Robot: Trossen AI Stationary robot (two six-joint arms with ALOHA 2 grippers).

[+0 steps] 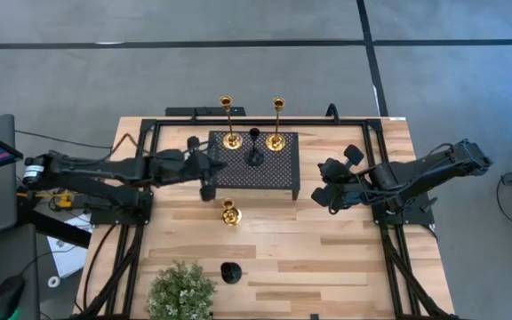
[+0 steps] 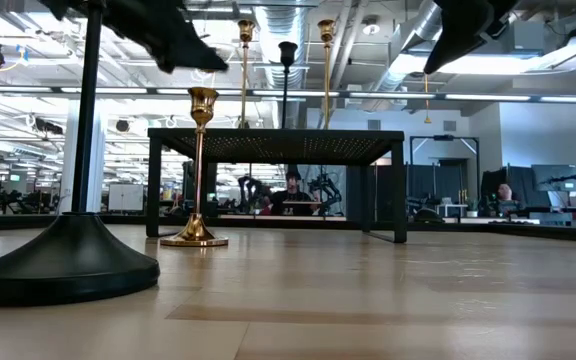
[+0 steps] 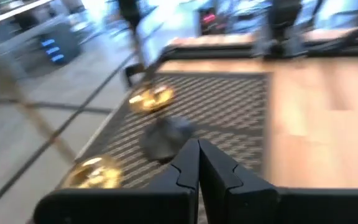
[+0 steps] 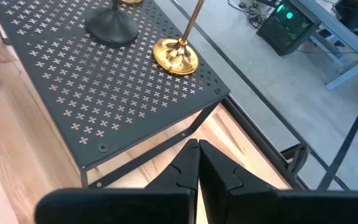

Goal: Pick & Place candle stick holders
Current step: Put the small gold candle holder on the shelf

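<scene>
Wooden table (image 1: 327,258) bears a black stand (image 1: 254,175) at 12 o'clock. On it: two tall gold holders (image 1: 228,124) (image 1: 276,124) and a black holder (image 1: 254,149). A short gold holder (image 1: 229,213) stands at centre; another black holder (image 1: 230,272) at 6 o'clock. Left gripper (image 3: 197,163) and right gripper (image 4: 197,160) are both clenched and empty. Holders look rigid, slick, top-heavy; grip the stem low.

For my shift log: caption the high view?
Three candle stick holders on the perforated stand, two on the table; both arms flank it.
</scene>
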